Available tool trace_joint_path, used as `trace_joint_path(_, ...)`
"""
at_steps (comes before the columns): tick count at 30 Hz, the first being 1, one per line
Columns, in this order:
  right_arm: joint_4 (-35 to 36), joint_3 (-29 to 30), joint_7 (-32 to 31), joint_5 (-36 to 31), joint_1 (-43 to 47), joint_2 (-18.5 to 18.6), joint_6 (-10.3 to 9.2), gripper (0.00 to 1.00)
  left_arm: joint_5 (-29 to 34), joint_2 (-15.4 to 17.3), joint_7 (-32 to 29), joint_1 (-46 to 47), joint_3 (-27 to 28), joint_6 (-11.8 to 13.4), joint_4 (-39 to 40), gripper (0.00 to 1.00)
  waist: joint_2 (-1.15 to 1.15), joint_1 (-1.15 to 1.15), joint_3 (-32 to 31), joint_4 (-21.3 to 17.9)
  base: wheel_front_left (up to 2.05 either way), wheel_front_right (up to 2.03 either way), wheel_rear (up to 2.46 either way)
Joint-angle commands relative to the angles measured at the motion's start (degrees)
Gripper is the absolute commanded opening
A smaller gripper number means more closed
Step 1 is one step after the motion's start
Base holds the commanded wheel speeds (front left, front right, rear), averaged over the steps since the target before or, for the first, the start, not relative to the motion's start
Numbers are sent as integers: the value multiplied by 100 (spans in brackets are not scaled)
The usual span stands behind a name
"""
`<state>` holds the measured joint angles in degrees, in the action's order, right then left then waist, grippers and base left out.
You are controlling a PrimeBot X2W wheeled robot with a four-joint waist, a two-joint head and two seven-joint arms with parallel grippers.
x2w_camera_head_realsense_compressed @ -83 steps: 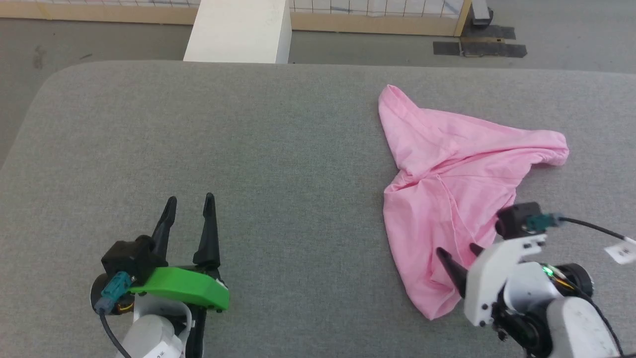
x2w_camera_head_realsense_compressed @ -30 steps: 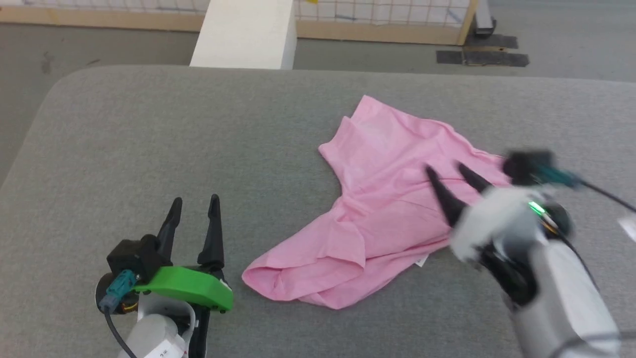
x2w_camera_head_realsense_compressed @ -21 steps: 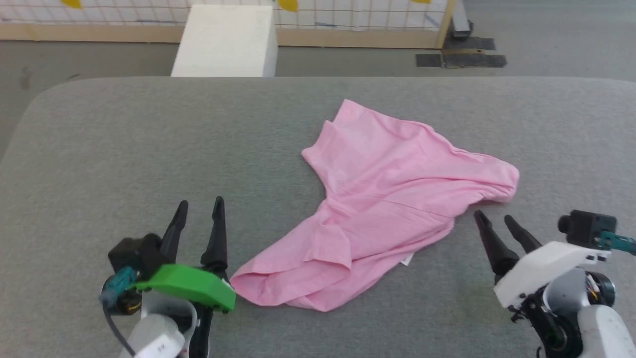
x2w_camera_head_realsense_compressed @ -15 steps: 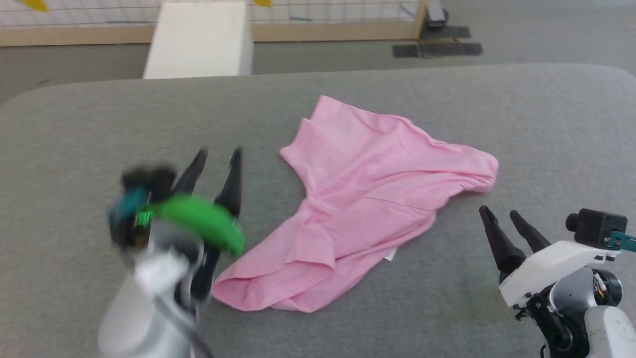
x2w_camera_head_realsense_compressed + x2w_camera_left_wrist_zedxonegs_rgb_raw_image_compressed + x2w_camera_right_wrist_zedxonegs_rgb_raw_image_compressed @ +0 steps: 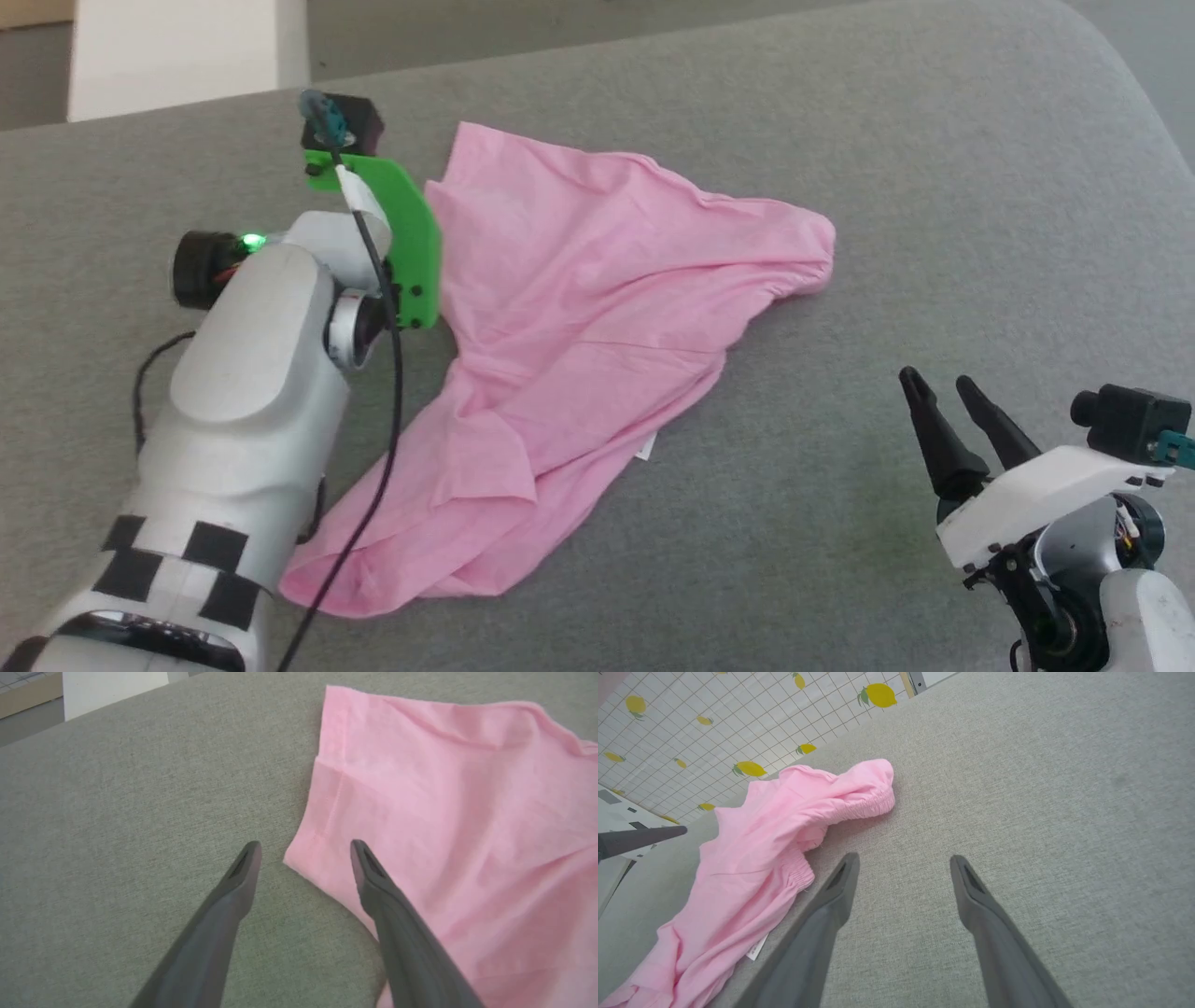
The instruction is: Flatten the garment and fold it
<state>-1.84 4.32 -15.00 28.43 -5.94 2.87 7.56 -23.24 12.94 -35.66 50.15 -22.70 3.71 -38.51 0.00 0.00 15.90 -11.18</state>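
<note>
the garment lies crumpled across the middle of the grey table, one corner up near the far edge, its bunched end pointing to the right side and its other end down at the near edge beside the left arm. a small white label peeks out from under its near side. the left arm stretches out over the table's left part, and its green mount sits right at the garment's left edge; a black cable hangs along the arm. the right tool is near the table's near right corner, well apart from the garment, its fingers parted and holding nothing. a white block stands beyond the far edge. in the left wrist view the left tool is wide open with nothing gripped; a hemmed corner of the garment lies between its fingertips, one finger over bare table and the other over the pink cloth. i cannot tell if that finger touches the cloth. in the right wrist view the right tool's fingers are spread wide over bare table, empty. the garment lies to the left in this view, its gathered waistband nearest the fingers, just beside one tip. the dark tip of the other tool's finger juts in at the left edge, and a tiled panel printed with lemons stands past the table.
</note>
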Motion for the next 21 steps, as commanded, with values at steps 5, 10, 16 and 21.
trace_joint_path(5,-73,10,180,87,-8,1,-8,100,29,203,-467,110,-22,146,-442,100,0,0,493,-450,0,0,0)
trace_joint_path(10,-148,101,255,84,-71,1,-8,100,-251,72,-792,10,26,11,-552,0,0,0,486,-297,0,0,0)
trace_joint_path(16,-240,104,238,25,-154,1,-8,100,-837,-126,-265,-92,503,-153,-229,0,0,0,293,-9,0,0,0)
trace_joint_path(21,-300,159,180,7,-48,1,-8,100,-1413,-111,526,-512,1118,-371,437,0,0,0,11,358,0,0,0)
